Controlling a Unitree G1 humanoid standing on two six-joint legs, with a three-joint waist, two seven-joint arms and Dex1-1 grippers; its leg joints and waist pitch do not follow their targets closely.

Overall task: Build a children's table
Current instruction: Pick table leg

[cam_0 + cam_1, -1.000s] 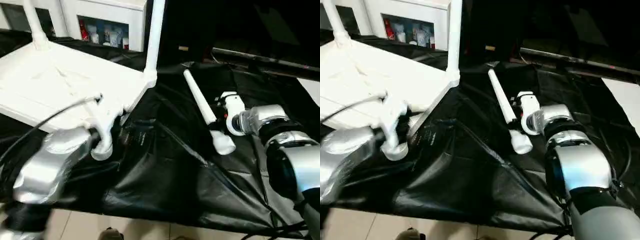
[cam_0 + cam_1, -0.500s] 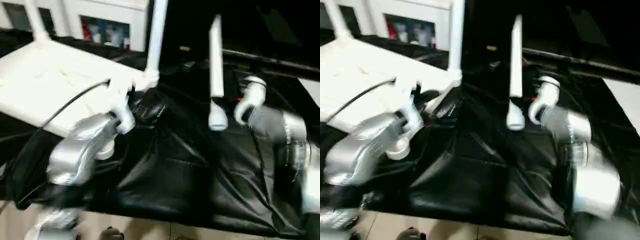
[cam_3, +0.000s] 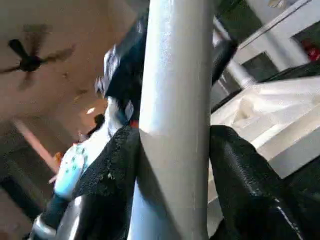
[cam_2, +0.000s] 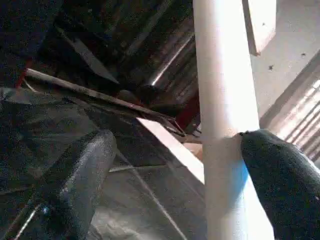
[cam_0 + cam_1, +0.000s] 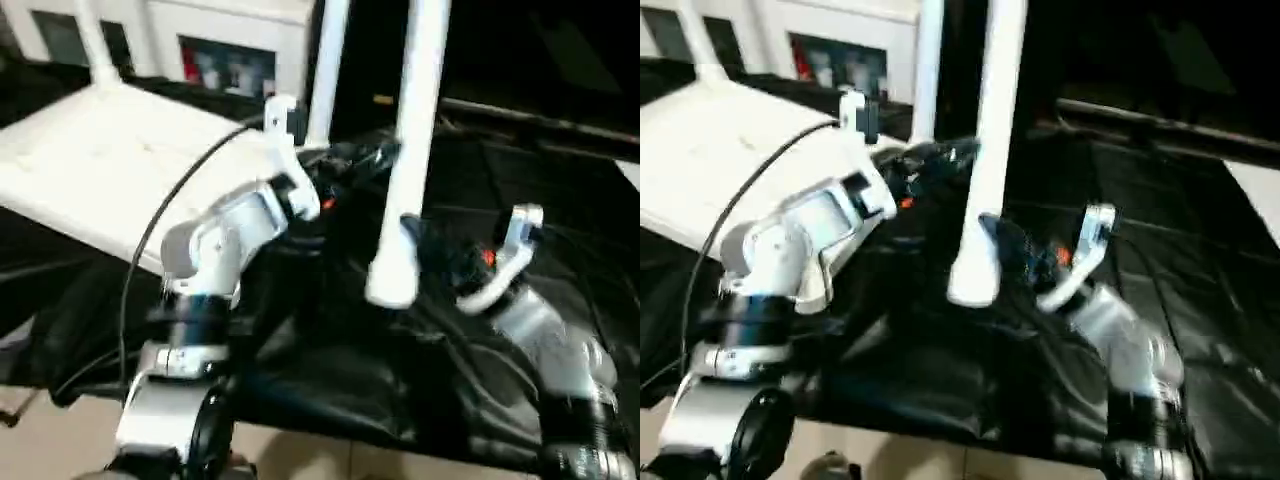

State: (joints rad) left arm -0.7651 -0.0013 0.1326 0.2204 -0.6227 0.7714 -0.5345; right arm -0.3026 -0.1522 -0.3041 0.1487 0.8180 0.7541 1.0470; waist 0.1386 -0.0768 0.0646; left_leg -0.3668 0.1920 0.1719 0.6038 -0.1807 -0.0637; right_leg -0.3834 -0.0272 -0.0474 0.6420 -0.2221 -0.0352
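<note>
Right claw [image 5: 415, 235] pinches the leg [image 5: 405, 170] upright, above the black sheet beside the upturned top [image 5: 110, 160]. Left claw [image 4: 170, 170] is spread, one finger touching the leg. Grip sits low, so the leg may tilt and miss its socket.

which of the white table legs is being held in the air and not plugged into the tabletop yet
The leg nearest the camera, upright in the right gripper, its wide end hanging free above the black sheet. The other two legs stand fixed in the tabletop's corner sockets.

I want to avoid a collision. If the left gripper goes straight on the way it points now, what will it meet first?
Probably the white leg: it stands between the left gripper's open fingers, against one pad.
</note>
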